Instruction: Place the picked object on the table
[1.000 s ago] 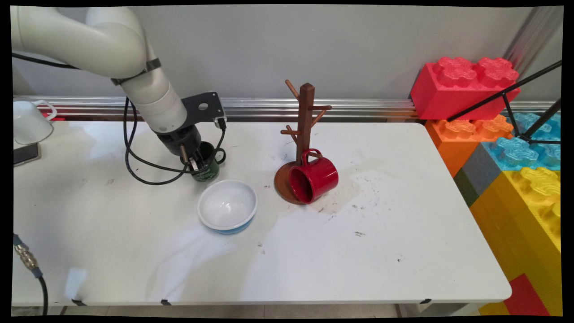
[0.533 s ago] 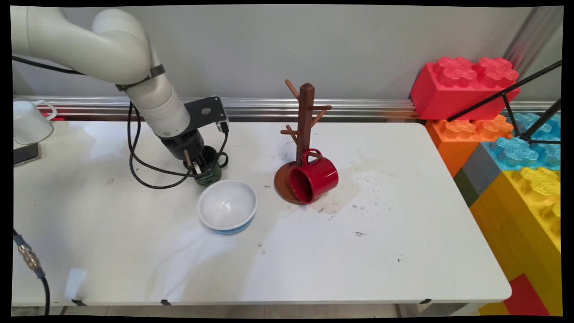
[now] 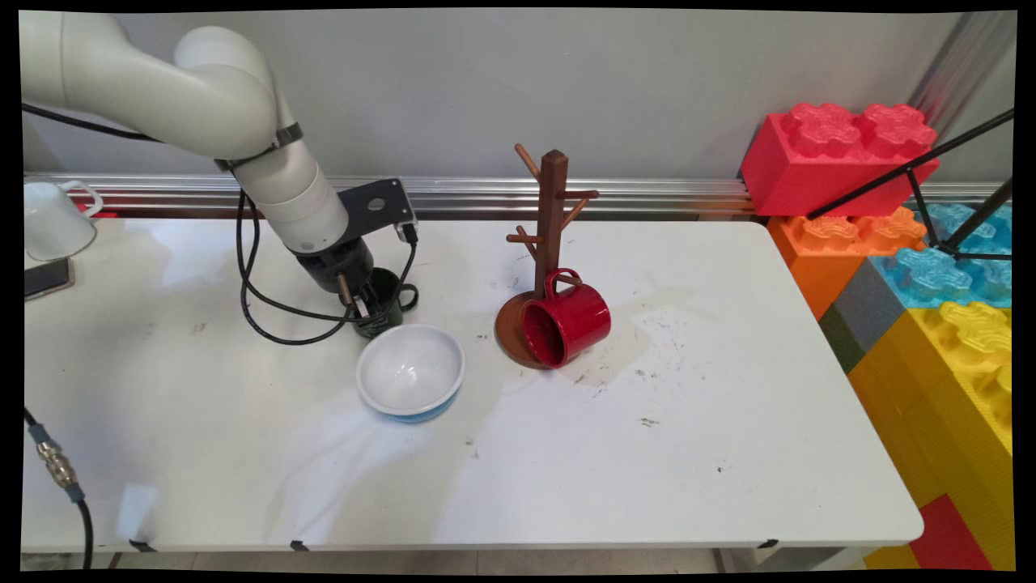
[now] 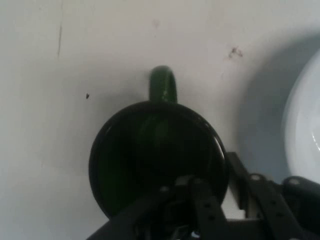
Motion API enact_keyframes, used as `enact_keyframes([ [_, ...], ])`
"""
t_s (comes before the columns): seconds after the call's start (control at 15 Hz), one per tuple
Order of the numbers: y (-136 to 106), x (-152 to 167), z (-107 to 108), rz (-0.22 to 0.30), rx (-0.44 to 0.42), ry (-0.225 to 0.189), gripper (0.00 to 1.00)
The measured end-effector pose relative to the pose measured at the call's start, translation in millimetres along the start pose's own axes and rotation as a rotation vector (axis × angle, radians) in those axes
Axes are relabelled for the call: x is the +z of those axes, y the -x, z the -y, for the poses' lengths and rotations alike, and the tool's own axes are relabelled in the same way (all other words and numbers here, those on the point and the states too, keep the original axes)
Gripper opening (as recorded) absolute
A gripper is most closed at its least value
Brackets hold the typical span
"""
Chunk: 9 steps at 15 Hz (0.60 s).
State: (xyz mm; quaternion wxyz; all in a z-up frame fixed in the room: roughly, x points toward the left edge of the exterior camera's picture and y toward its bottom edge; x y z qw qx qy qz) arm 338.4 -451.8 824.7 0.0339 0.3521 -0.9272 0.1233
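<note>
A dark green mug (image 3: 390,301) stands upright just behind the white bowl with a blue outside (image 3: 410,372), handle pointing right. My gripper (image 3: 364,306) comes down onto its left rim and is shut on it. In the hand view the green mug (image 4: 150,150) fills the middle, with one finger (image 4: 192,192) inside its dark mouth and the other (image 4: 237,172) outside the wall. The handle (image 4: 163,85) points away from the hand. The bowl's rim (image 4: 302,130) shows at the right edge. Whether the mug touches the table I cannot tell.
A brown wooden mug tree (image 3: 552,235) stands mid-table with a red mug (image 3: 566,321) lying on its side against the base. A white mug (image 3: 53,214) and a phone (image 3: 44,278) sit at the far left. Big coloured blocks (image 3: 842,154) line the right side.
The gripper and the green mug have shifted together a little to the right and away from the wall. Bowl, red mug and mug tree have stayed put.
</note>
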Motion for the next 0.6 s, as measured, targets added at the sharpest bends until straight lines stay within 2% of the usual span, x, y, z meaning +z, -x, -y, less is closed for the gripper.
enact_keyframes([
  [0.6, -3.7, -2.0, 1.0, -0.032, 0.006, 0.000, 1.00],
])
